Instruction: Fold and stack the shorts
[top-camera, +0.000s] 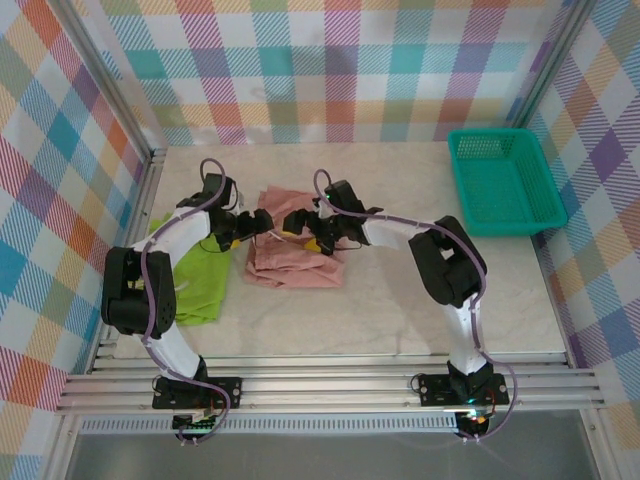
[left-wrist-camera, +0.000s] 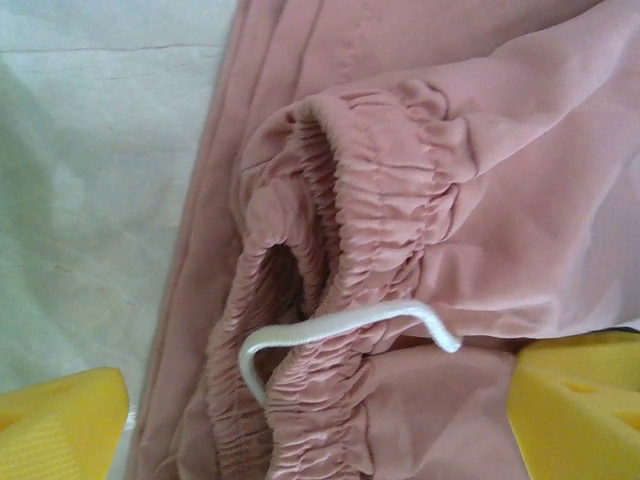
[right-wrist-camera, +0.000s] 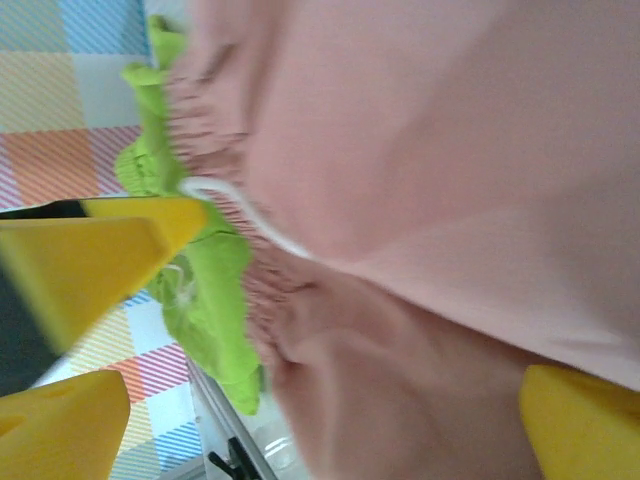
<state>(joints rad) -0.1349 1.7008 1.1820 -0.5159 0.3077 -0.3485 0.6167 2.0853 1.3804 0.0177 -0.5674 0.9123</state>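
1. Fingers (left-wrist-camera: 60, 420) of the left gripper (left-wrist-camera: 320, 385) stood wide apart, unclenched, salmon pink shorts (left-wrist-camera: 400, 200) bunched between them.
2. Right gripper (right-wrist-camera: 325, 385) gaped likewise over the same cloth.
3. Lime green shorts (top-camera: 195, 285) lay off the left gripper's left side.

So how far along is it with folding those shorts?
Partway. The pink shorts look partly folded. In hand: the left gripper and right gripper, both open, hover over their bunched waistband. Remaining: finishing that fold and stacking, since the green shorts lie apart.
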